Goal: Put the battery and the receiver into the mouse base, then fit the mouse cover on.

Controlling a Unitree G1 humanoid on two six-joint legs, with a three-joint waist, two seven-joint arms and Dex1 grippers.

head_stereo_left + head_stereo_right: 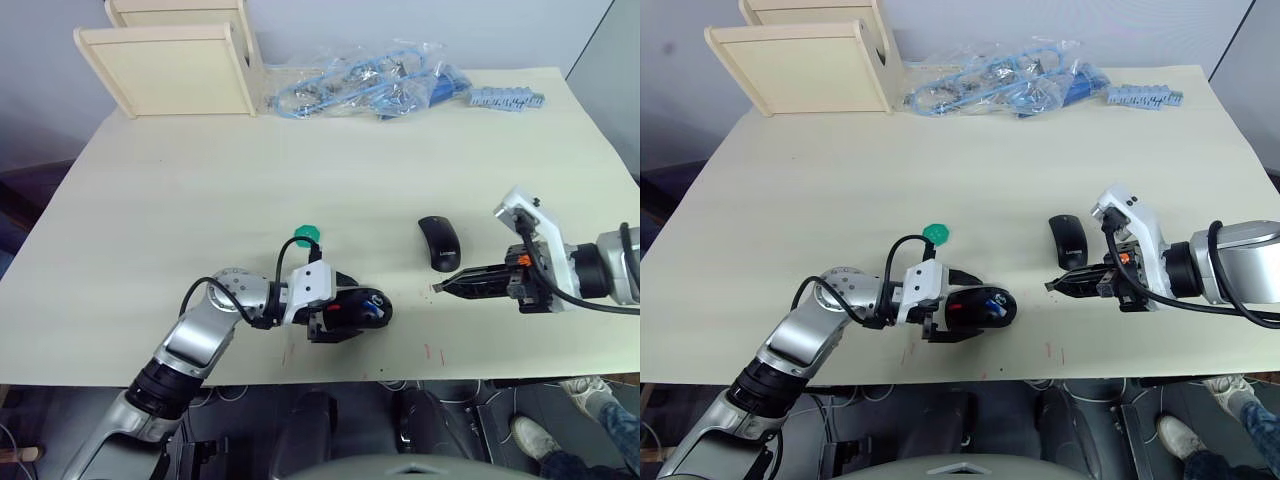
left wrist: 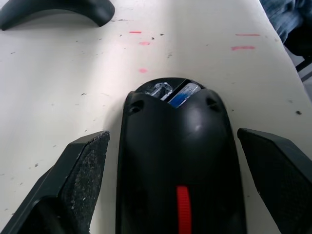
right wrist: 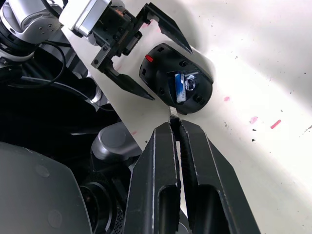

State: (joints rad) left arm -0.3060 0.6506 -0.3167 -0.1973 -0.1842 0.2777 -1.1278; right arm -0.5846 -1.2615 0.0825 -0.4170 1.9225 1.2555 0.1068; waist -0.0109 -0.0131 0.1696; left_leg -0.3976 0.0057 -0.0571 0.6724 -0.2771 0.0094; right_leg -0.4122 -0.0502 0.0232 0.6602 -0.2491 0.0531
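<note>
— Nearest, on the left?
— Left gripper [image 2: 170, 195] lying low on the table [image 1: 150, 200], arm bent at elbow, fingers [image 2: 83, 180] spread wide on both sides of the mouse base [image 1: 355, 312], not touching it. Battery [image 3: 180, 87] seen inside the base, blue and white.

— And on the right?
— Right gripper [image 1: 440, 288] reaching in level from the right, fingers pressed together on a small thin piece [image 3: 172, 113], too small to name. Tip pointing toward the base, some gap between.

— Further back?
— Mouse cover [image 1: 439, 242] resting flat just beyond the right fingertips. Green disc [image 1: 306, 236] behind the left wrist. At far edge, wooden racks [image 1: 170, 60] and plastic bags with blue parts [image 1: 370, 75].
</note>
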